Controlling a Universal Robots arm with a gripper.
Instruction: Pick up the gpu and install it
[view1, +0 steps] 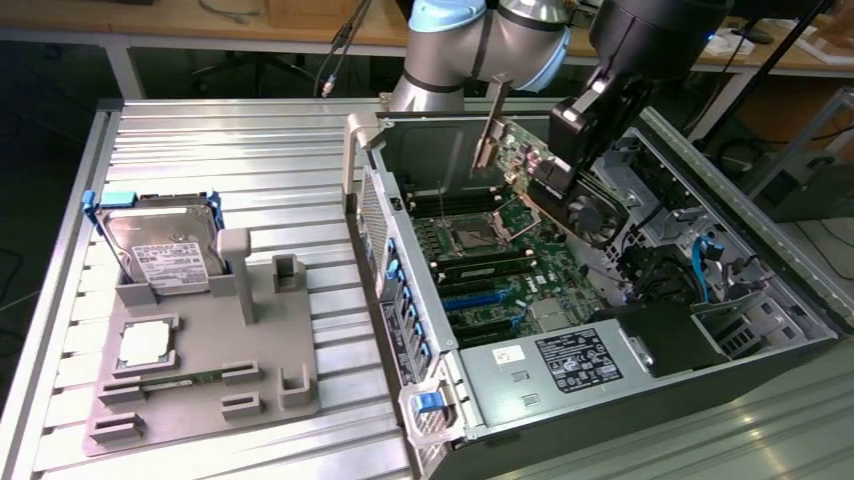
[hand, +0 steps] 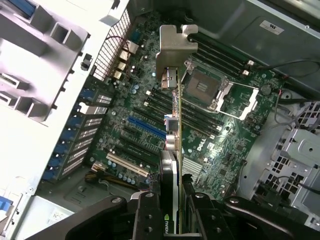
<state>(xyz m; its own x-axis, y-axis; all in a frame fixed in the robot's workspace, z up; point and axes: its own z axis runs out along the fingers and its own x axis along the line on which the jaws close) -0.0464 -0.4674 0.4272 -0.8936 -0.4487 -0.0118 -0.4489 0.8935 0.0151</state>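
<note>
One ribbed metal table (view1: 227, 140) carries an open computer case (view1: 787, 300), its motherboard (view1: 487, 270) facing up; the gpu (view1: 523, 160) hangs on edge above the motherboard, clear of it, with its silver bracket (hand: 175, 47) toward the case's rear wall; the end effector (hand: 172, 202) is pinching the card's fan end between its fingers.

Risk, as I judge it: the card's lower edge seems to sit over the memory slots (hand: 200, 120), not over the blue expansion slot (hand: 147, 129); pressed down off-line, it could scrape board parts or bend its connector; the bracket could also catch the rear slot frame.

On the motherboard, the open CPU socket (hand: 207, 87) lies just beside the card's line; well away from the motherboard, outside the case, a grey fixture (view1: 280, 330) holds a hard drive (view1: 167, 255).
</note>
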